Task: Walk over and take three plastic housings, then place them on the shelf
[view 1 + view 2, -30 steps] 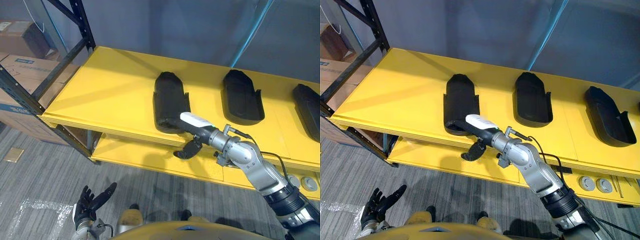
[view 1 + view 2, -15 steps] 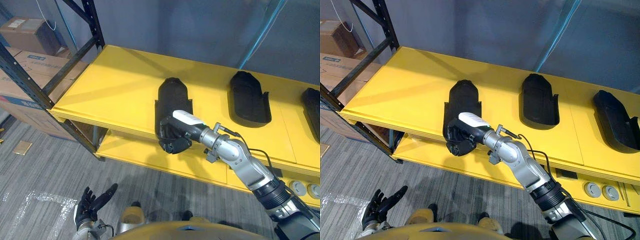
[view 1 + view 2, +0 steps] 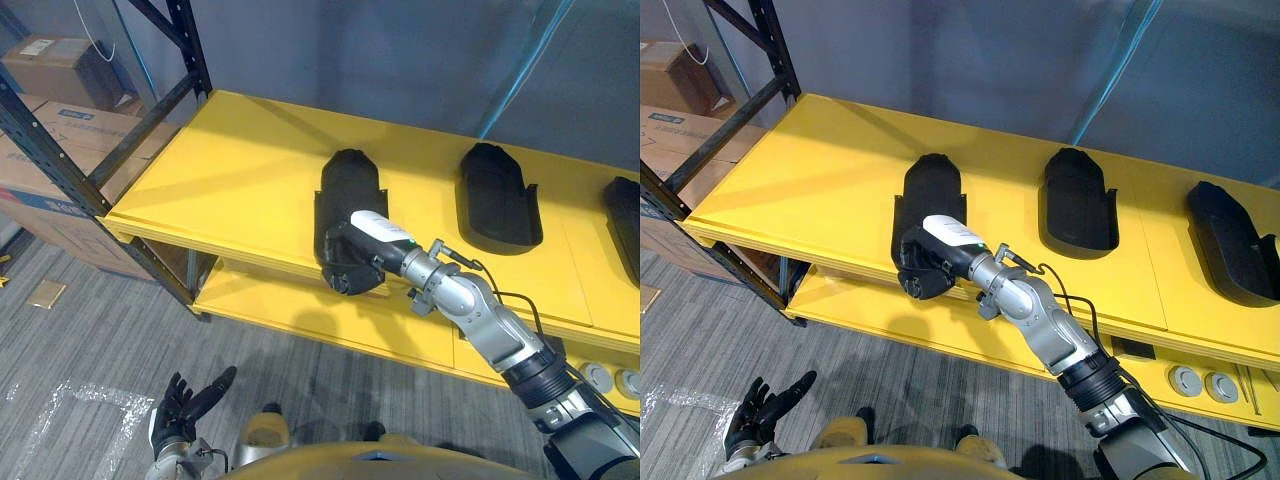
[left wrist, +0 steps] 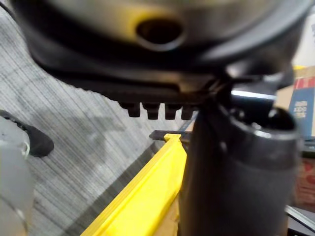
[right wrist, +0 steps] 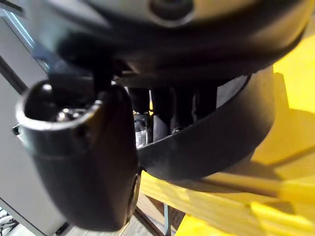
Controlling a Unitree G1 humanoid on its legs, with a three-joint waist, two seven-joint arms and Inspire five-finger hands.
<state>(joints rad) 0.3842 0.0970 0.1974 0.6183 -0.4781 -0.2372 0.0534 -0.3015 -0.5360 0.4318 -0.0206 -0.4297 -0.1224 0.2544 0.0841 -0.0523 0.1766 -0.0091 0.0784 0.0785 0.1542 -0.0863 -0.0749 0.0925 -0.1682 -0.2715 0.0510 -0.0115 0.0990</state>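
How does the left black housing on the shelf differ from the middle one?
The left housing has the right hand curled round its near end; the middle housing lies untouched. The left housing reaches the front edge of the shelf; the middle housing lies further back. Both are black and long.

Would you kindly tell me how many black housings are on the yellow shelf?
3. The left housing, at the shelf's front edge, is gripped by the right hand; the middle housing lies beside it; the right housing reaches the view's edge, so more may lie beyond.
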